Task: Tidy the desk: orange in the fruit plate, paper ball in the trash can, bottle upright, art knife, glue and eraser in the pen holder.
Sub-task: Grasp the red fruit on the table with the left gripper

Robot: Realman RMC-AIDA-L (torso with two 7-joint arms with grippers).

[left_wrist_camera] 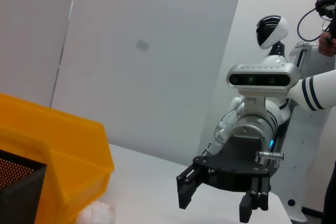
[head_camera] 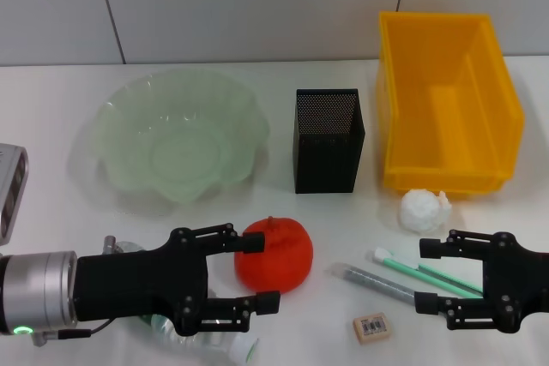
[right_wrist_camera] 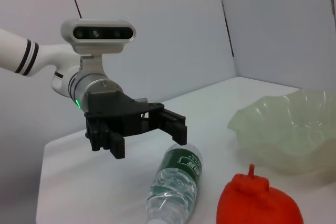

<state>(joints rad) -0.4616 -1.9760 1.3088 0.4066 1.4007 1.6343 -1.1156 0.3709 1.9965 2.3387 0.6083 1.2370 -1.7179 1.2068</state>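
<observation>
Left pincer (head_camera: 261, 273) gapes open beside the orange (head_camera: 276, 255), not touching; right pincer (head_camera: 431, 276) open too.

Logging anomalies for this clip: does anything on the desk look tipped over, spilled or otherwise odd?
The bottle lies on its side below the open left gripper, cap still on, nothing spilled. The paper ball sits on the table beside the yellow bin, not in it. The orange looks undamaged.

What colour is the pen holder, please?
The pen holder is black perforated mesh, clearest in the head view.
</observation>
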